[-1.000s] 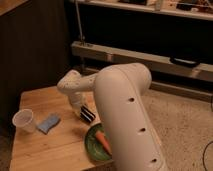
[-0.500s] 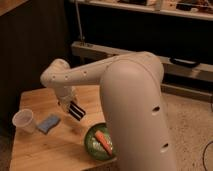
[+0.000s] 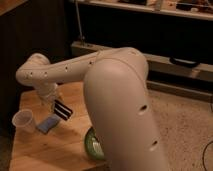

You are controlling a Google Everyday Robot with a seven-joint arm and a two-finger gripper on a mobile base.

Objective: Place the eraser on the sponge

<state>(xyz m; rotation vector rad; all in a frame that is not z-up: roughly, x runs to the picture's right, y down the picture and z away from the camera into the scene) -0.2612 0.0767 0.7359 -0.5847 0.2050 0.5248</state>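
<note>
The eraser [image 3: 62, 110], a black block with pale stripes, hangs tilted well above the wooden table [image 3: 35, 150]. My gripper [image 3: 58, 104] is shut on it from above, at the end of the white arm that reaches in from the right. The sponge [image 3: 47, 123], a flat light-blue pad, lies on the table well below and left of the eraser. The two look close together, but they do not touch.
A translucent white cup [image 3: 23, 120] stands left of the sponge near the table's left edge. A green bowl [image 3: 92, 144] sits at the table's right side, half hidden by my arm. Dark shelving runs behind the table.
My gripper has carried the eraser leftward across the table, from beside the green bowl to well above and right of the sponge. The arm has stretched further left.
</note>
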